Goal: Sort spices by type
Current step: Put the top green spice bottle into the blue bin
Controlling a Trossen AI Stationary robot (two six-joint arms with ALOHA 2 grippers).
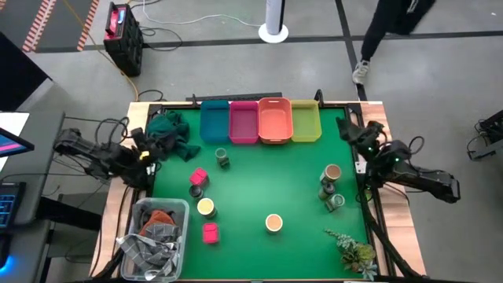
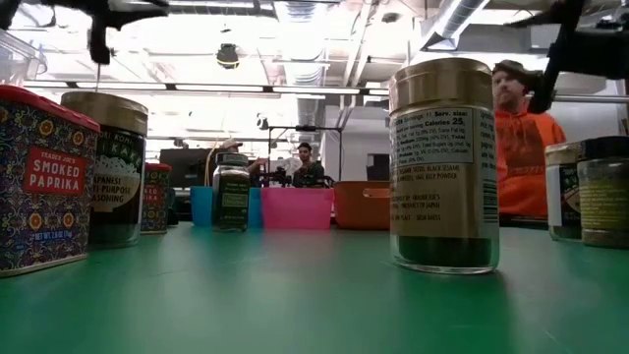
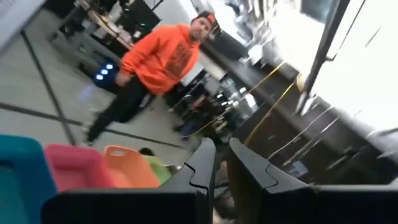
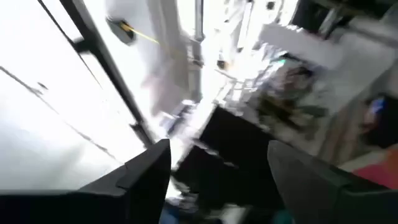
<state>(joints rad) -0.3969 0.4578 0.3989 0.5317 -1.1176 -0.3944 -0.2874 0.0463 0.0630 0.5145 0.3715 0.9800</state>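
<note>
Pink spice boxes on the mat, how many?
2, both on the left side of the green mat in the high view: one pink box nearer the bins, another pink box closer to the front edge, beside the clear tub. Others could be hidden.

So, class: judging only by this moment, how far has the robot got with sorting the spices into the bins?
Nothing looks done: the blue bin, pink bin, orange bin and yellow bin appear empty. Nothing is in hand: the left pincer is shut on nothing and the right pincer is open, both off the mat. All remains: pink boxes, tan-lidded round jars and glass jars sit scattered on the green mat.
</note>
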